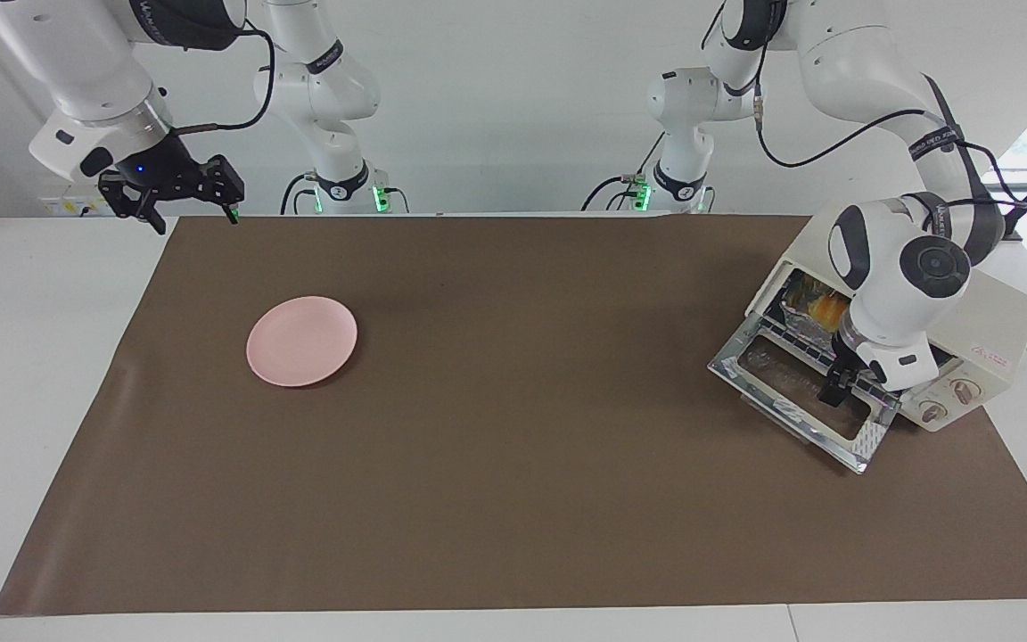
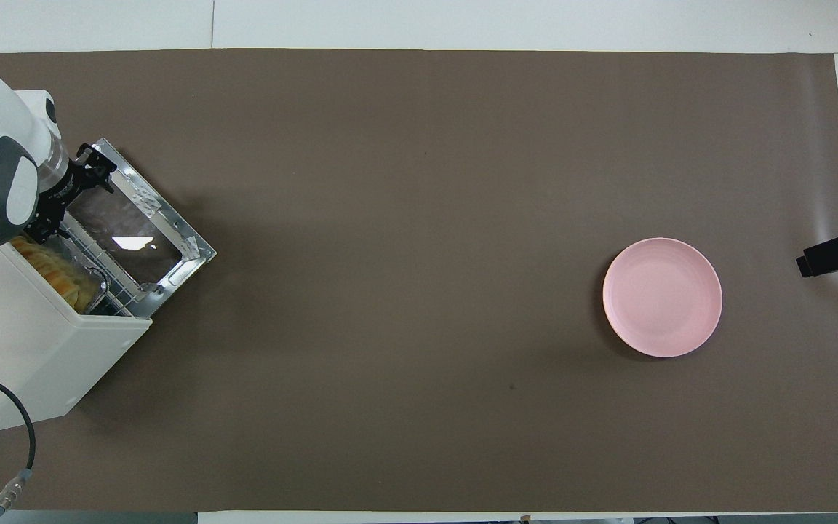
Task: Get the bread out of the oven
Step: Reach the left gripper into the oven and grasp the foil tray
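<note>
Left gripper (image 1: pixel 837 385) over the toaster oven (image 1: pixel 986 334) door, jaws open; bread (image 2: pixel 55 280) inside; right gripper (image 1: pixel 182 203) waits, jaws open

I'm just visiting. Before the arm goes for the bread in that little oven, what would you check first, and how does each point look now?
1. Oven door down: ok, it lies open.
2. Bread within reach: ok, it sits in the foil tray on the rack.
3. Left gripper placed: ok, over the open door at the oven mouth.
4. Left gripper's fingers ready: ok, they are open.
5. Landing spot: ok, the pink plate holds nothing.
6. Right gripper out of the way: ok, it waits over the table's edge.
</note>
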